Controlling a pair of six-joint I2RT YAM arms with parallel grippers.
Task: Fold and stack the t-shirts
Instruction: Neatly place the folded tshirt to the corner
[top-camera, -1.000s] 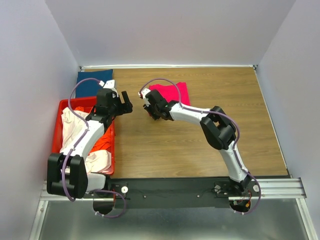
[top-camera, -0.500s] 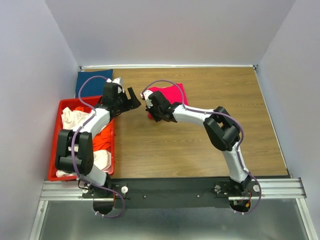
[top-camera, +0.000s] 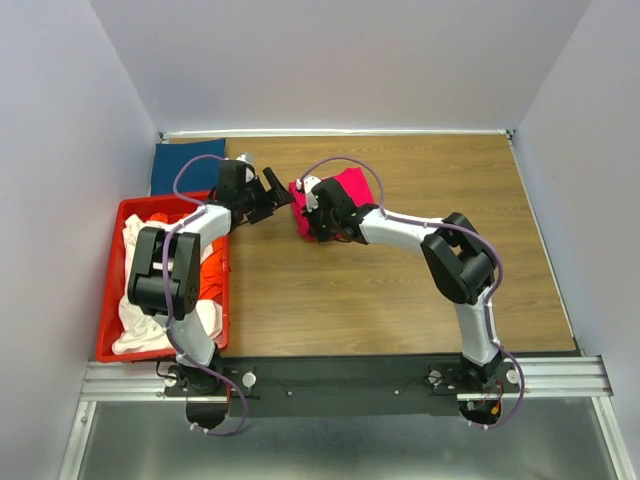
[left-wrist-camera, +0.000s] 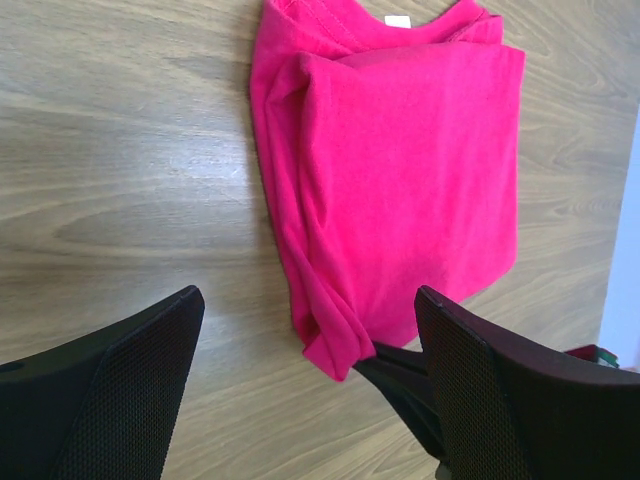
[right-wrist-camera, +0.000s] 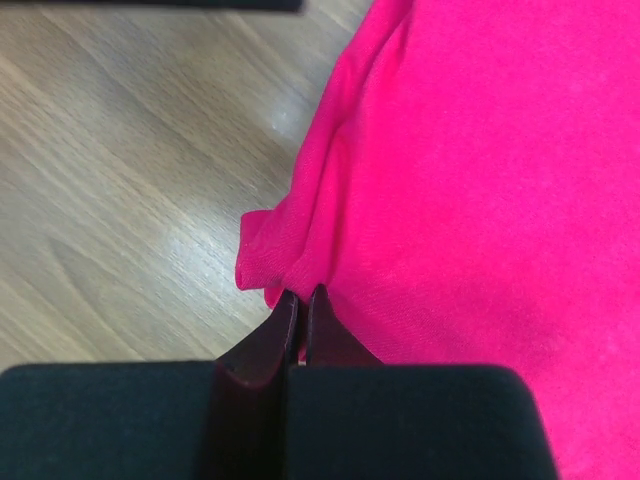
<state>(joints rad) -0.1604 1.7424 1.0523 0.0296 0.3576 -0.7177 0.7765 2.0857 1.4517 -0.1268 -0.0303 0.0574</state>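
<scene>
The magenta-pink t-shirt (top-camera: 350, 188) lies folded on the wooden table (top-camera: 400, 290). My right gripper (top-camera: 311, 217) is shut on the shirt's near left corner. In the right wrist view its fingertips (right-wrist-camera: 302, 296) pinch a bunched fold of the pink t-shirt (right-wrist-camera: 480, 200). My left gripper (top-camera: 278, 194) hangs open just left of that corner. In the left wrist view it (left-wrist-camera: 308, 300) straddles the corner of the pink t-shirt (left-wrist-camera: 400, 150) without touching it, and the right gripper's dark fingers (left-wrist-camera: 400, 378) show below. A dark blue t-shirt (top-camera: 185, 165) lies folded at the back left.
A red crate (top-camera: 108, 300) stands at the left edge, holding an orange t-shirt (top-camera: 210, 278) and cream-white t-shirts (top-camera: 140, 240). Bare wood stretches right and in front of the pink shirt. Grey walls close in the back and sides.
My right gripper has shut on the pink shirt's corner. My left arm has swung from over the crate toward the pink shirt, still open.
</scene>
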